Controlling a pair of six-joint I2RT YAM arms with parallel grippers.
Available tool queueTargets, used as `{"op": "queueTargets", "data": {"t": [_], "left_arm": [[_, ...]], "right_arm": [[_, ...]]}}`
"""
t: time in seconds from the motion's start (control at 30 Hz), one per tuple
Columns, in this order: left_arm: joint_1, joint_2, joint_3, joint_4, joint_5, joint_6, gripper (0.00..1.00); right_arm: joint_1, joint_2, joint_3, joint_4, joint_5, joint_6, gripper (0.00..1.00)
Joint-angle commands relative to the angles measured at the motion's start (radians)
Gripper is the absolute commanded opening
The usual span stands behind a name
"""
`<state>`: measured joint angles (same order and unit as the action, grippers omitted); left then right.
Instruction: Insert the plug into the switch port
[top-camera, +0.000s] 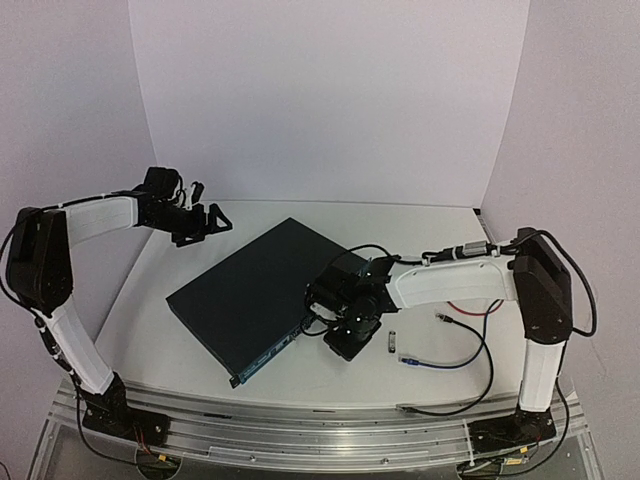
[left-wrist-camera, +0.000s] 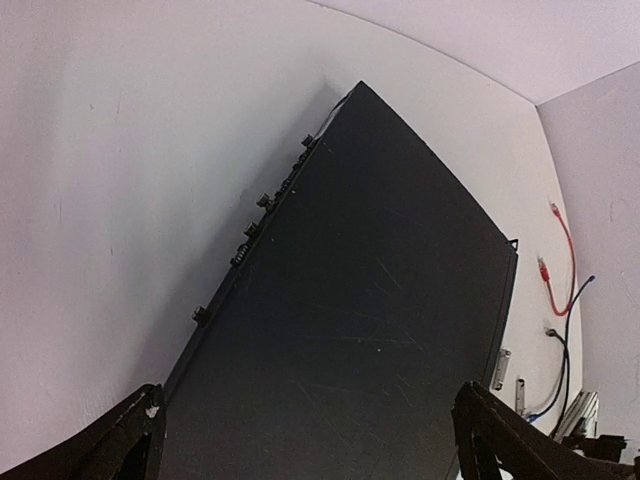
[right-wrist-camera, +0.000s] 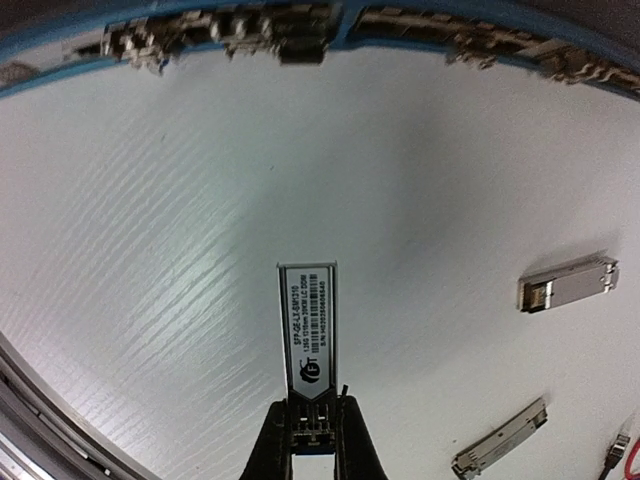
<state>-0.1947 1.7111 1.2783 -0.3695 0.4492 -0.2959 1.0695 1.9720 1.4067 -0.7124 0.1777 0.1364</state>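
Note:
The switch (top-camera: 262, 292) is a flat dark box lying diagonally on the white table, and its port face (right-wrist-camera: 230, 35) runs along the top of the right wrist view. The plug (right-wrist-camera: 308, 320) is a silver module with a white label. My right gripper (right-wrist-camera: 312, 415) is shut on its rear end, and its free end points at the port row, well short of it. From above, the right gripper (top-camera: 350, 340) sits just off the switch's front right edge and hides the plug. My left gripper (top-camera: 205, 222) hangs open over the switch's (left-wrist-camera: 380, 330) far left side, holding nothing.
Two more silver modules (right-wrist-camera: 567, 282) (right-wrist-camera: 500, 438) lie on the table to the right of the plug. A blue-tipped cable (top-camera: 410, 360), a black cable (top-camera: 470, 345) and a red cable (top-camera: 470, 308) trail under the right arm. White walls enclose the table.

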Motion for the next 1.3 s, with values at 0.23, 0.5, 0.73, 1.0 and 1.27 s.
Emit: {"op": "queueTargets", "data": {"t": [0.23, 0.5, 0.73, 1.0, 1.27], "left_arm": [[0.001, 0.297, 0.281, -0.173, 0.110, 0.346, 0.99], [0.001, 0.388, 0.328, -0.210, 0.190, 0.395, 0.99], [0.000, 0.443, 0.349, -0.256, 0.235, 0.456, 0.92], [-0.003, 0.471, 0.354, -0.270, 0.251, 0.476, 0.90], [-0.012, 0.483, 0.354, -0.273, 0.253, 0.485, 0.89]], "right_arm": [[-0.083, 0.029, 0.136, -0.008, -0.149, 0.023, 0.00], [-0.122, 0.098, 0.188, -0.021, -0.216, 0.056, 0.00], [-0.126, 0.124, 0.214, -0.033, -0.216, 0.031, 0.00], [-0.131, 0.159, 0.257, -0.053, -0.217, 0.014, 0.00], [-0.132, 0.174, 0.268, -0.088, -0.208, 0.016, 0.00]]}}
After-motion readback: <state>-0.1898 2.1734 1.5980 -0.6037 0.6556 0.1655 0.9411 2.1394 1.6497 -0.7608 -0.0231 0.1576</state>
